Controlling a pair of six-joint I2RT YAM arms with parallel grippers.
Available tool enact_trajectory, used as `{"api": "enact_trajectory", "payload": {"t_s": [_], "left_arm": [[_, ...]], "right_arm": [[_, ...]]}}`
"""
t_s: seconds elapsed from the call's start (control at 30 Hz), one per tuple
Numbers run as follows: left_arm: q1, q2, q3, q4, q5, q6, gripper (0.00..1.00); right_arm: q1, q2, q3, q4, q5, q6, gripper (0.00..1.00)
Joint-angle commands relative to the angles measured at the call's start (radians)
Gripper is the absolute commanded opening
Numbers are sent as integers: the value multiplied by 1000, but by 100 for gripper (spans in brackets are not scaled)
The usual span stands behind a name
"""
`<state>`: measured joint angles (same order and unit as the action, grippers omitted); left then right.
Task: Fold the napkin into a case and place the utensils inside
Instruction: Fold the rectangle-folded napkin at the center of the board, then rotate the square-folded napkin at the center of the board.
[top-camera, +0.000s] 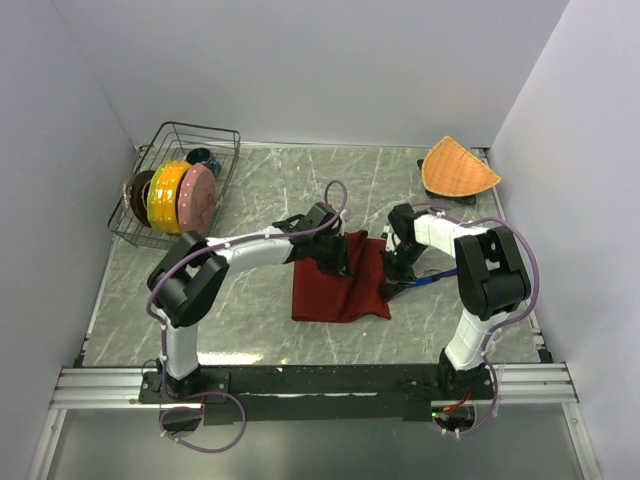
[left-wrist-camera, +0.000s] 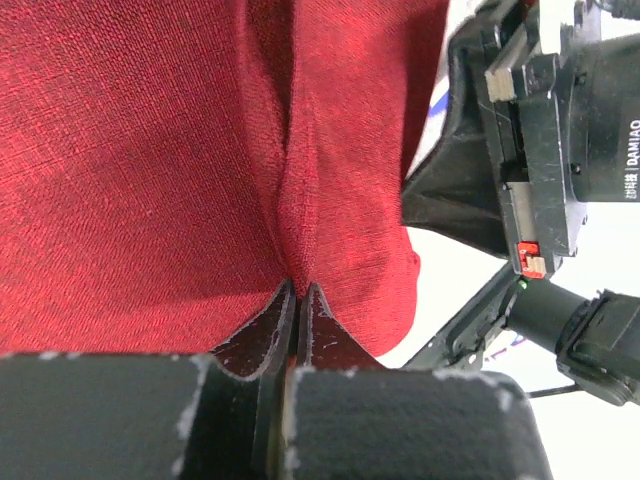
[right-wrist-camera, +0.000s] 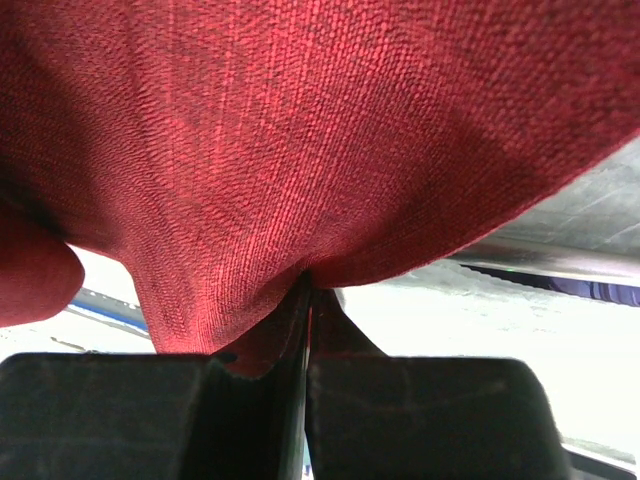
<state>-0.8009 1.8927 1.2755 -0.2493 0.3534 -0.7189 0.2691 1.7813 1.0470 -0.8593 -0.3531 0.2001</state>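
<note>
The dark red napkin (top-camera: 338, 288) lies rumpled on the marble table between the two arms. My left gripper (top-camera: 335, 258) is shut on a raised fold of the cloth near its middle. In the left wrist view the napkin (left-wrist-camera: 150, 150) fills the left and middle of the picture, and the gripper (left-wrist-camera: 298, 291) pinches a ridge of it. My right gripper (top-camera: 388, 262) is shut on the napkin's right edge; its wrist view shows the gripper (right-wrist-camera: 308, 282) holding the cloth (right-wrist-camera: 300, 130) lifted off the table. A blue-purple knife (top-camera: 432, 282) peeks out by the right arm. The fork is hidden.
A wire dish rack (top-camera: 222, 135) with coloured plates (top-camera: 180, 195) stands at the back left. An orange woven fan-shaped mat (top-camera: 458, 168) sits at the back right. White walls close in the table on three sides. The right arm's black wrist (left-wrist-camera: 535, 150) is close beside the left gripper.
</note>
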Motion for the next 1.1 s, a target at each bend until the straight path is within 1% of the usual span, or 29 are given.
{"api": "enact_trajectory", "payload": {"t_s": [0.0,0.03,0.1,0.13,0.17,0.2,0.23,0.27,0.3,0.33,0.37,0.4,0.53,0.57,0.6,0.63,0.67,0.73,0.77,0.8,0.83,0.87,0.93,0.97,1.03,1.07], "left_arm": [[-24,28,64,44,85,-1,3],[-23,26,82,13,87,15,24],[12,-18,79,-56,90,61,44],[35,-47,46,-73,90,73,54],[96,-116,24,-96,111,106,60],[133,-151,1,-113,122,131,66],[173,-187,-30,-131,121,154,68],[251,-248,-40,-158,131,209,72],[290,-273,-50,-210,136,243,73],[325,-291,-59,-249,134,274,75],[382,-323,-65,-280,134,321,75],[399,-331,-70,-350,102,346,75],[494,-362,-122,-404,99,430,73],[511,-366,-131,-398,105,440,73],[526,-366,-137,-393,143,455,73],[537,-354,-133,-398,142,491,73],[539,-345,-127,-403,133,509,73],[536,-302,-104,-422,157,571,74],[536,-287,-97,-423,159,581,74],[536,-271,-84,-423,168,594,73],[534,-236,-76,-421,185,619,72],[532,-221,-71,-415,188,624,72],[519,-166,-53,-416,217,660,69],[511,-147,-47,-416,220,665,69],[484,-101,-28,-421,222,679,68],[476,-90,-24,-426,232,682,68]], "right_arm": [[-10,-10,-4,3,-1,5,0],[-11,-8,-4,5,-4,4,0],[-11,-3,-1,5,-15,4,0],[-10,0,-4,5,-33,4,0],[-8,4,-2,11,-44,7,0],[-7,13,-2,13,-58,9,0],[5,16,-1,14,-69,10,0],[12,18,-1,23,-92,16,0],[19,20,-5,31,-104,22,0],[31,20,-10,40,-118,30,0],[53,23,-22,60,-139,38,0],[71,26,-27,69,-145,53,0],[166,38,-28,158,-187,128,0],[209,52,-22,180,-196,178,0],[226,58,-13,196,-234,202,1],[249,64,20,206,-250,220,5],[268,70,47,191,-260,208,19],[289,52,86,126,-265,167,30],[283,12,88,103,-261,130,45],[257,-12,87,77,-253,108,53],[246,-34,85,13,-254,85,57],[231,-71,85,-24,-256,38,64],[196,-103,85,-125,-262,-8,73],[187,-130,87,-153,-261,-48,78],[153,-164,97,-193,-241,-76,85],[142,-189,102,-199,-241,-99,91]]}}
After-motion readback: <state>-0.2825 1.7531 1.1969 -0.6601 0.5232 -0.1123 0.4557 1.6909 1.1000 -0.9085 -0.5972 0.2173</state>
